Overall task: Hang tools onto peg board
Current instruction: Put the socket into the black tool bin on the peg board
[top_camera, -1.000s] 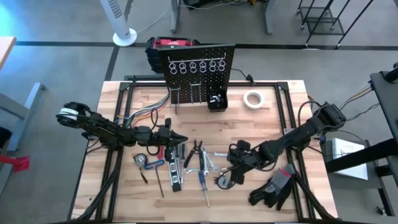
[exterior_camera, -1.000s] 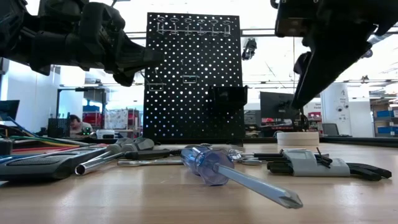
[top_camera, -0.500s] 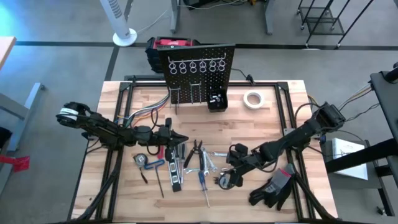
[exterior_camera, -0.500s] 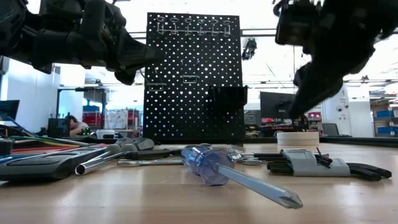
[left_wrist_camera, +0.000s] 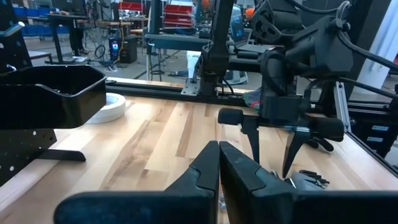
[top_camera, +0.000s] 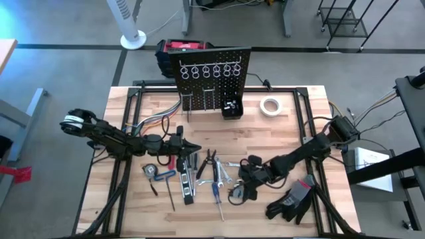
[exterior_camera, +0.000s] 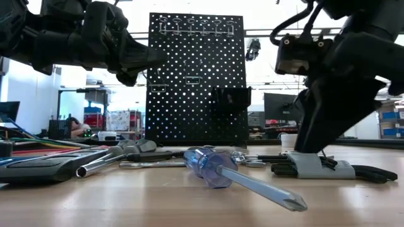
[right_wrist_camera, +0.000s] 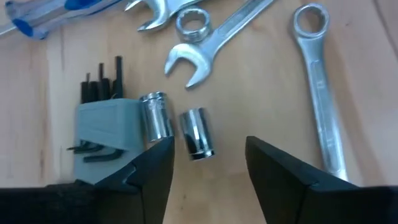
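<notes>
Two sockets (right_wrist_camera: 198, 132) lower centre, framed by right tool (right_wrist_camera: 208, 155), now lowered and narrowing, fingers apart, nothing gripped; left tool (top_camera: 192, 147) shut, empty; peg board (top_camera: 212, 76) awaits.

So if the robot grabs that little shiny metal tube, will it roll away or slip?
Probably a bit of both. The silver socket is a smooth, polished cylinder lying on its side on the wooden table, so a nudge could set it rolling. Its shiny surface may slip between the right gripper's open fingers. It looks like solid metal, so likely heavy for its size and stiff.
</notes>
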Available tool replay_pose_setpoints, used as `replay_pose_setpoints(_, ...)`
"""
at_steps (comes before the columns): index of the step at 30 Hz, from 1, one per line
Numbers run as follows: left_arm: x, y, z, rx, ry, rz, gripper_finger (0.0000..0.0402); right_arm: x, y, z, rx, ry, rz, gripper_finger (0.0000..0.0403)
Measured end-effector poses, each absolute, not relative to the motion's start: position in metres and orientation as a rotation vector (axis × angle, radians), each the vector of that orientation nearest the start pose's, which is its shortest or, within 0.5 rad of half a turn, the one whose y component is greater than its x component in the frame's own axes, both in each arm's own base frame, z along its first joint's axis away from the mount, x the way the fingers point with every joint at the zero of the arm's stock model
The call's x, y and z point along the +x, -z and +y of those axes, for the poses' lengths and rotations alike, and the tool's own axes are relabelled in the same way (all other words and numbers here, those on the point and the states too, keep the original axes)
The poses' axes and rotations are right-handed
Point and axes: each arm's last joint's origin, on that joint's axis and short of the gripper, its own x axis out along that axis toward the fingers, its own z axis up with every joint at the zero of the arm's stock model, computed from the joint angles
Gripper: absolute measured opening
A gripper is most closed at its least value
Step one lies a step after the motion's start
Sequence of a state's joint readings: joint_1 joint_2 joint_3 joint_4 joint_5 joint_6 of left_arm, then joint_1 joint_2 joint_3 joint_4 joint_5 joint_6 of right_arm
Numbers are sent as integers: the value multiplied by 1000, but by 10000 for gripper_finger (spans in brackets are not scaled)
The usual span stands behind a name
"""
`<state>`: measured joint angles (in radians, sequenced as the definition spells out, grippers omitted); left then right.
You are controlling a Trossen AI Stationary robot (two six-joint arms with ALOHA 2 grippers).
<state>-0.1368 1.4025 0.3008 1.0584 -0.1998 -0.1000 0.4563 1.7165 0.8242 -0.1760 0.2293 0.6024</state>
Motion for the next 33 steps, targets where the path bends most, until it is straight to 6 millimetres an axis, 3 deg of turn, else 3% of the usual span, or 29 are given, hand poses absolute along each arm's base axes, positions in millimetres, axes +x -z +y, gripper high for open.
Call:
replay_pose_setpoints(19,236,-169,-27,-90,-65,44,0,285,-128,116,159,25,1020,111)
replay_pose_setpoints(33,236,-169,-27,-90,-65,45,0,288,-128,107,140,34,1018,103)
